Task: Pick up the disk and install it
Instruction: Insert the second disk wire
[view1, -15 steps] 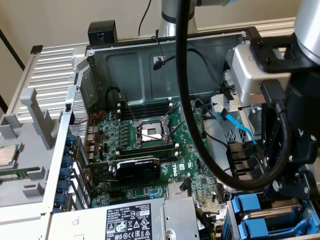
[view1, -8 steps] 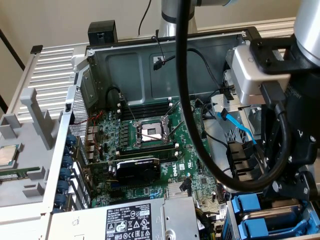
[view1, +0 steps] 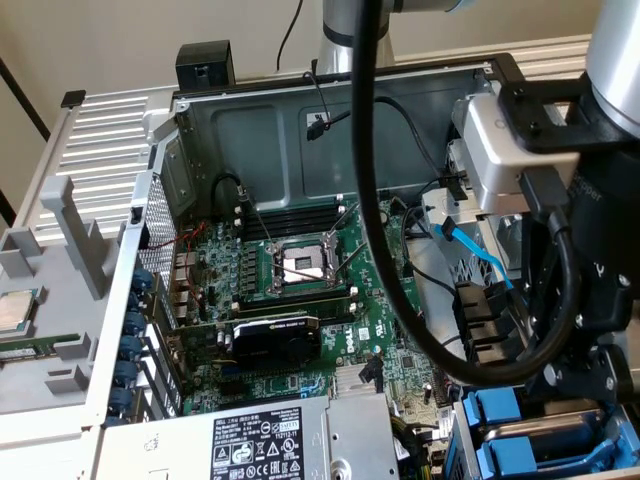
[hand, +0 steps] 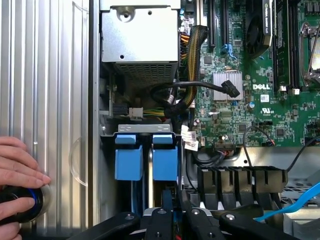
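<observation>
Two blue plastic carriers stand side by side in the drive bay of the open computer case. In the exterior view they sit at the lower right, with a silver-grey disk edge between the blue parts. My gripper hangs just above the carrier nearer the motherboard, and in the exterior view the gripper is low over the bay. Whether it touches or holds the carrier is hidden by its own body.
The motherboard fills the case. The grey power-supply box is beside the bay. Black cables and a blue cable run close by. A processor chip lies outside, on the exterior view's left. A hand rests on a black button.
</observation>
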